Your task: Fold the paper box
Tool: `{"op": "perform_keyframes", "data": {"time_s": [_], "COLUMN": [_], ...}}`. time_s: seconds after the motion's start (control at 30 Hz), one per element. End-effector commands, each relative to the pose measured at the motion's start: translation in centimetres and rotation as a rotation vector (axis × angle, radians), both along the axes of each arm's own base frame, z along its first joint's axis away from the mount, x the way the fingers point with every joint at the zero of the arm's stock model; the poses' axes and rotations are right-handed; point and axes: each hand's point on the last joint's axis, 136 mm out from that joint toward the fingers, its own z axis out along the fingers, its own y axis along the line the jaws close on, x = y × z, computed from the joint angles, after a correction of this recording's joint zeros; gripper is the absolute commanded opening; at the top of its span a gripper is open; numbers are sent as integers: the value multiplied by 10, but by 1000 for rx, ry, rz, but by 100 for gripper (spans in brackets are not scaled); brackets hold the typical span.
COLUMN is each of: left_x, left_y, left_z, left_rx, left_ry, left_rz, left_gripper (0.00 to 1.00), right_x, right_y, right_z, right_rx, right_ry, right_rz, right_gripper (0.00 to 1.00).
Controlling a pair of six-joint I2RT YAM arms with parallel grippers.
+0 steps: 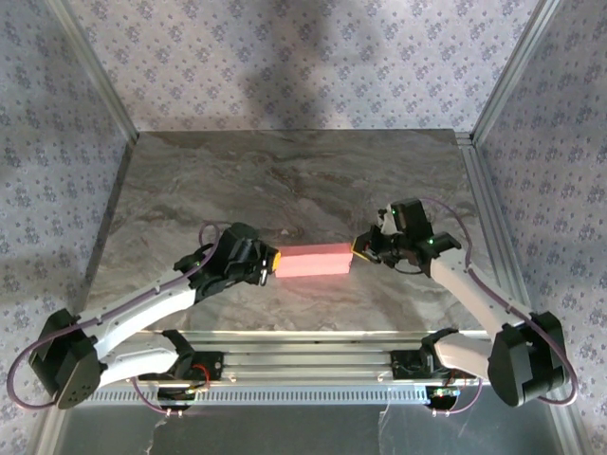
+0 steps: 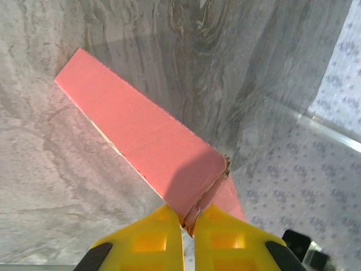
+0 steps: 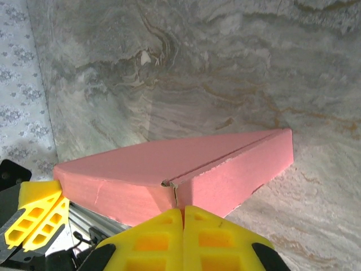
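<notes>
Left gripper sits left of centre in the overhead view. Its yellow fingers are clamped on the end of the paper box, with a thin edge of card pinched between them (the left wrist view shows a frayed corner right at the tips). The box is a slim pink rectangular block. It is held up above the marble table in the lower middle of the overhead frame, running left to right between the two grippers. A seam runs along its top face. At its right end is the right gripper. In the right wrist view its fingers are pressed together with no gap, the tips against the box's end where the seam meets the corner. Whether any card is caught between them cannot be told.
</notes>
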Motion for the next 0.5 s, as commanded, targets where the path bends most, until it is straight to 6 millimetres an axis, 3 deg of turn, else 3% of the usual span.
{"op": "perform_keyframes", "data": {"time_s": [0.0,0.23,0.47], "left_x": [-33,-68,-69], "left_y": [22,30,37], "left_z": [-36,-71,-106], "left_rx": [141,104,137], "left_ry": [57,92,93], "left_rz": [-89,-116,-117], "left_gripper": [10,16,28], "right_x": [-38,-68,-58], "right_y": [-20,-20,-16], "right_z": [-36,-62,-92], "right_rx": [-123,-134,-196], "right_ry": [125,197,224], "right_rz": [0,10,23], "right_gripper": [2,14,22]}}
